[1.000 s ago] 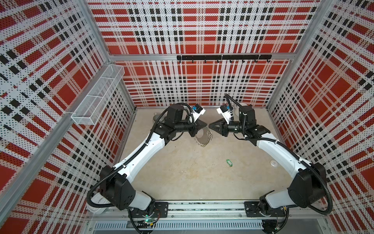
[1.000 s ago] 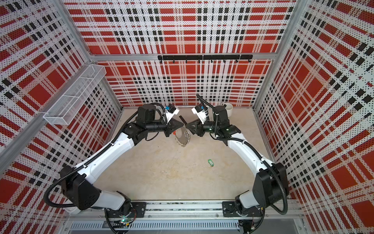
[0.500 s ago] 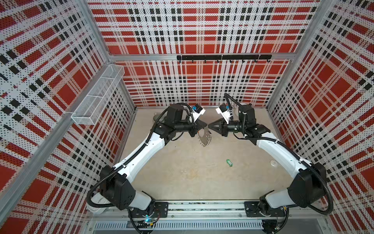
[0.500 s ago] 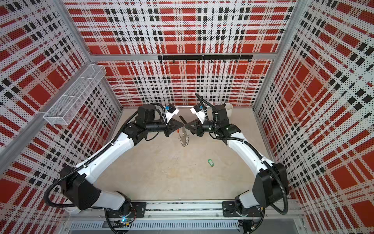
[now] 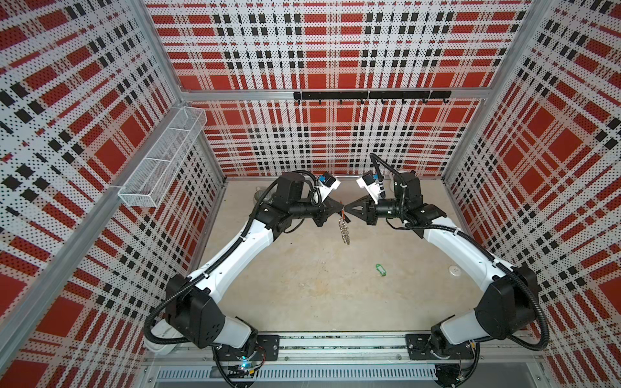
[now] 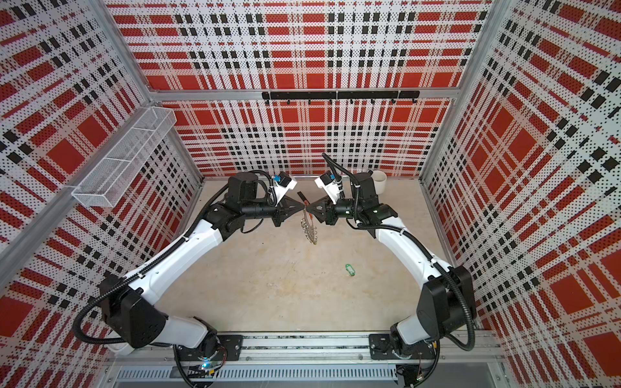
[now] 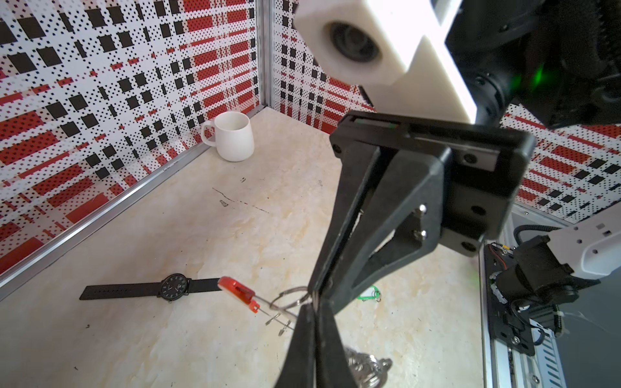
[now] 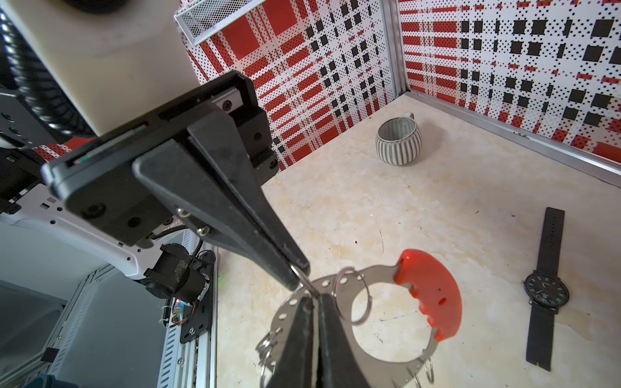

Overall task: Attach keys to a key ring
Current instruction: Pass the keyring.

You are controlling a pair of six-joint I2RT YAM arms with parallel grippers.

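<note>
The key ring (image 8: pixel 379 356), a flat grey metal loop with a red arc (image 8: pixel 430 292) and small silver rings, hangs in the air at mid-table, seen edge-on in both top views (image 5: pixel 344 230) (image 6: pixel 311 231). My left gripper (image 5: pixel 340 210) (image 7: pixel 314 304) is shut on its upper edge from one side. My right gripper (image 5: pixel 349 211) (image 8: pixel 314 299) is shut on the same edge from the other side, tip to tip with the left. The green key tag (image 5: pixel 380 269) (image 6: pixel 349 269) lies alone on the table, nearer the right arm.
A black wristwatch (image 8: pixel 546 292) (image 7: pixel 173 286) lies flat behind the grippers. A white mug (image 7: pixel 233 136) stands in the back right corner, a striped grey cup (image 8: pixel 398 142) in the back left. A wire basket (image 5: pixel 161 161) hangs on the left wall. A small white disc (image 5: pixel 454 270) lies by the right arm.
The right gripper has closed on the key ring's edge next to the left gripper. The ring has swung from a tilted, broad view to hanging edge-on.
</note>
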